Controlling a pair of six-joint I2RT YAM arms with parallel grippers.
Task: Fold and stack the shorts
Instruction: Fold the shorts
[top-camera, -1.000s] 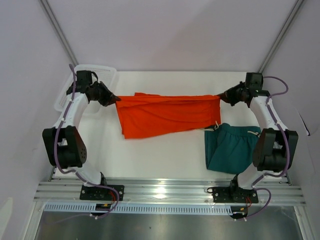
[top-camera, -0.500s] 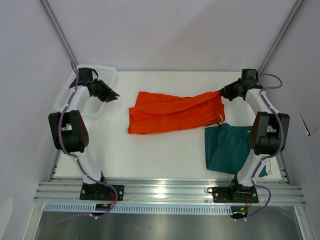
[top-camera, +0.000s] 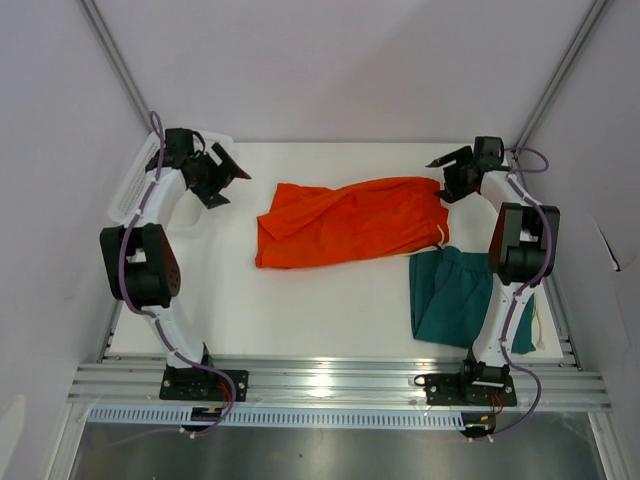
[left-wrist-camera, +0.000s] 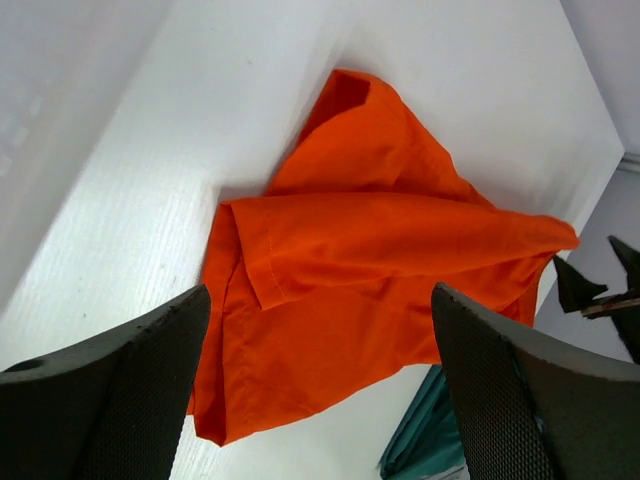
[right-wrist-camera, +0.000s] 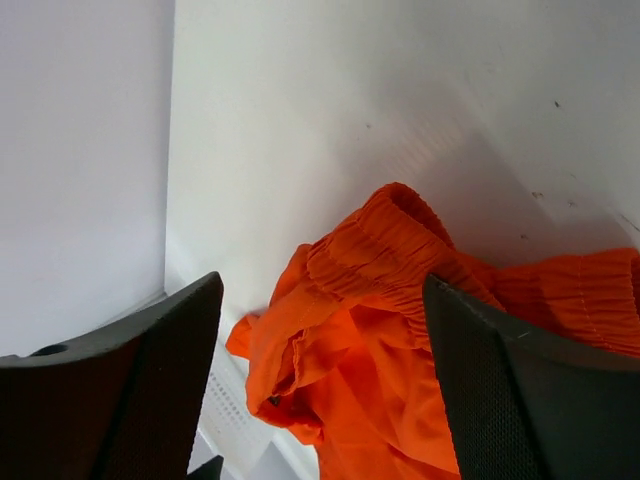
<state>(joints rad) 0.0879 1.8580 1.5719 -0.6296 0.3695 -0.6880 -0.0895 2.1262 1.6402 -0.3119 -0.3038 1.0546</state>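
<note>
- Table (top-camera: 330, 310): plain white top, matte, with faint shadows under the cloth; ribbed aluminium rail (top-camera: 330, 383) along the near edge, carrying both arm bases.
- Room: pale lilac walls on three sides; two slanted metal struts (top-camera: 115, 60) rising from the far corners.
- White mesh basket (top-camera: 128, 195): at the far left corner of the table, partly hidden by the left arm.
- Orange shorts (top-camera: 350, 222): lying loose and creased across the far middle of the table, one layer folded over another, elastic waistband bunched at the right end.
- Teal shorts (top-camera: 455, 300): flat on the near right of the table, just beside the orange pair's near right corner, partly behind the right arm.
- Left gripper (top-camera: 228, 182): fingers spread wide, holding nothing, near the basket and well apart from the orange cloth.
- Right gripper (top-camera: 437, 181): fingers likewise spread wide, holding nothing, at the waistband end; seemingly just clear of the fabric, though contact cannot be settled.
</note>
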